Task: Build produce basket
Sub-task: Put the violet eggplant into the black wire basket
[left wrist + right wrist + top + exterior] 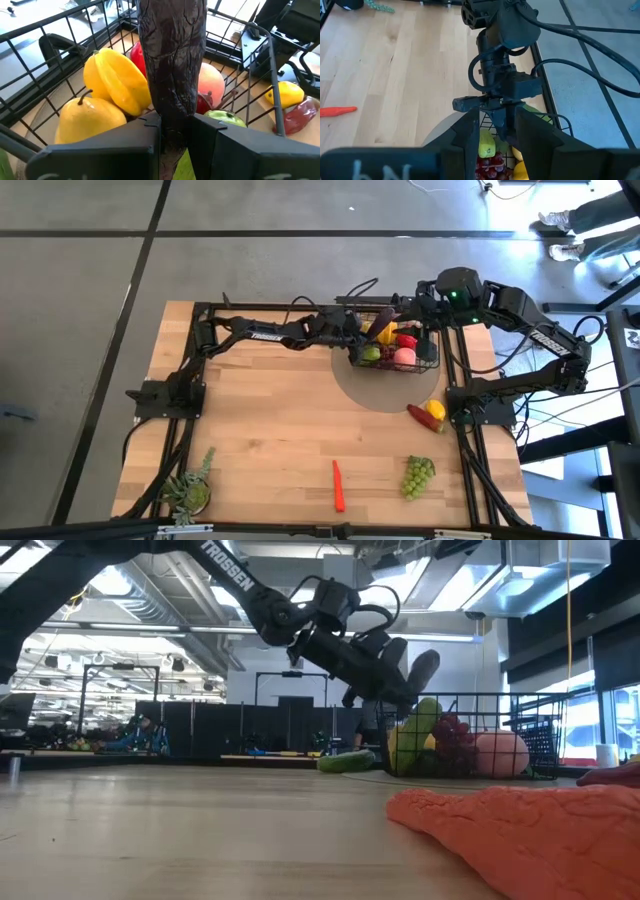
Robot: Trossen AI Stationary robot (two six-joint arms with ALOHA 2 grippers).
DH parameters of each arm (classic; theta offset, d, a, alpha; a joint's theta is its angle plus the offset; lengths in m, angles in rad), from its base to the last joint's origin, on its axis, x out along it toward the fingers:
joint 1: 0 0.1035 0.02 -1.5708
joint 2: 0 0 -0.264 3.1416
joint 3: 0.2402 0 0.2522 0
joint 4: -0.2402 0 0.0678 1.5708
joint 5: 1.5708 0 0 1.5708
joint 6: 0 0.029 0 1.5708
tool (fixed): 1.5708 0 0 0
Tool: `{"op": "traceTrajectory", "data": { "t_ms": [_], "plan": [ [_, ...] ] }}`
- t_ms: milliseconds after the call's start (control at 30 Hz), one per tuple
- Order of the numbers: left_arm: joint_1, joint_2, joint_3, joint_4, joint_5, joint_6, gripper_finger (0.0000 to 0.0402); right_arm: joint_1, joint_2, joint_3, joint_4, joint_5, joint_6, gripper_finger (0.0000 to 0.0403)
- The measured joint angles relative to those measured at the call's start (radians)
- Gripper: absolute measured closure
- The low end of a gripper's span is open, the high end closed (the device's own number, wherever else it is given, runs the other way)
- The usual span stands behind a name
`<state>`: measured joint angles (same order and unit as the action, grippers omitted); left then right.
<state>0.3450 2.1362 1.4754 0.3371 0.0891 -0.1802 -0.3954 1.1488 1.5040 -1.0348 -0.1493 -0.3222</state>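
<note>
The black wire basket (432, 362) stands on a grey round mat at the table's far right, holding yellow, red, green and pink fruit and dark grapes (452, 735). My left gripper (362, 330) reaches from the left over the basket's left end and is shut on a dark purple eggplant (172, 60), whose free end shows in the low view (422, 668). My right gripper (418, 310) hovers over the basket's far right part, fingers apart (497, 125), facing the left gripper. A carrot (338, 485), green grapes (418, 475), a lemon (436, 409) and a red pepper (420, 418) lie on the table. My left gripper pinches the eggplant near one end (172, 127) between its two fingers (220, 135). The fingers come from the table's left and lie along it. The rest of the eggplant sticks out past the fingertips, tilted upward, lifted clear above the fruit in the basket.
A potted leafy plant (190, 492) stands at the near left corner. A green long piece (345, 762) lies on the table by the basket's left side. Bare wood lies across the table's left and middle (260, 420). A person's feet (560, 225) show on the floor beyond.
</note>
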Motion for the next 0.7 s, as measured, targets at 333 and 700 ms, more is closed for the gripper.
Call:
{"op": "traceTrajectory", "data": {
  "t_ms": [333, 700],
  "plan": [
    [-0.001, -0.001, 0.001, -0.01, -0.004, -0.019, 0.0359, 0.0, 0.0, 0.0, -0.002, 0.0, 0.003, 0.0283],
    [0.0, -0.001, 0.001, -0.012, -0.003, -0.019, 0.0358, 0.0, 0.004, 0.0, -0.002, -0.001, 0.007, 0.0283]
  ]
}}
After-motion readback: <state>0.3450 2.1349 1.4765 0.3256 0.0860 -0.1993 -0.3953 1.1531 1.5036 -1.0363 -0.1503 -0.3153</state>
